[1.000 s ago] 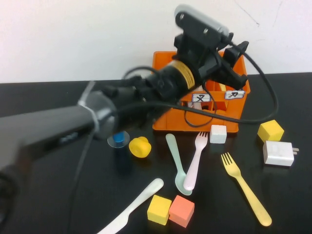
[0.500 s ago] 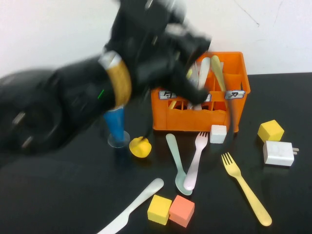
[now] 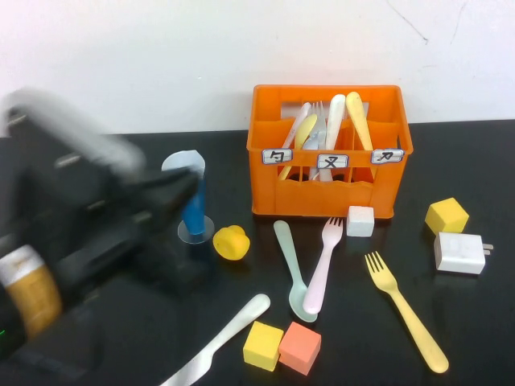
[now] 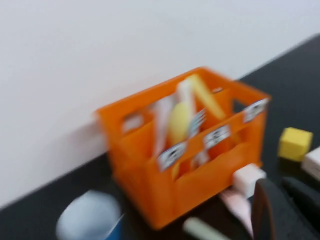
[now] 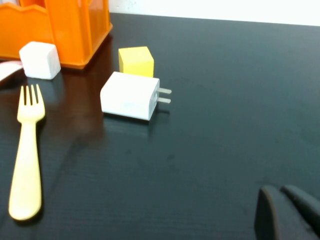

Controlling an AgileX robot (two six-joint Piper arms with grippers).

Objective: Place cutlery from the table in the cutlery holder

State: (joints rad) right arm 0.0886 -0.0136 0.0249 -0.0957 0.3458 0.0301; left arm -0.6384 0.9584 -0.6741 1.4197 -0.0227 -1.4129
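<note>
The orange cutlery holder (image 3: 330, 193) stands at the back of the black table (image 3: 113, 346) with several pastel pieces upright in it (image 3: 334, 121). In front of it lie a mint spoon (image 3: 287, 253), a pink fork (image 3: 324, 265), a yellow fork (image 3: 406, 310) and a white knife (image 3: 229, 330). My left gripper (image 3: 173, 197) is blurred at the left, beside the blue cup and well clear of the holder; in the left wrist view (image 4: 282, 200) its fingers are together and empty, facing the holder (image 4: 210, 175). My right gripper (image 5: 282, 200) is shut and empty, low over bare table right of the yellow fork (image 5: 25, 165).
A blue cone cup (image 3: 191, 201) and a small yellow object (image 3: 231, 243) stand left of the holder. A white cube (image 3: 360, 220), a yellow cube (image 3: 447, 215) and a white charger (image 3: 460, 253) lie at the right. A yellow cube (image 3: 263, 346) and an orange cube (image 3: 299, 348) sit at the front.
My left arm has swung away from above the holder, to the left. The pieces standing in the holder now show.
</note>
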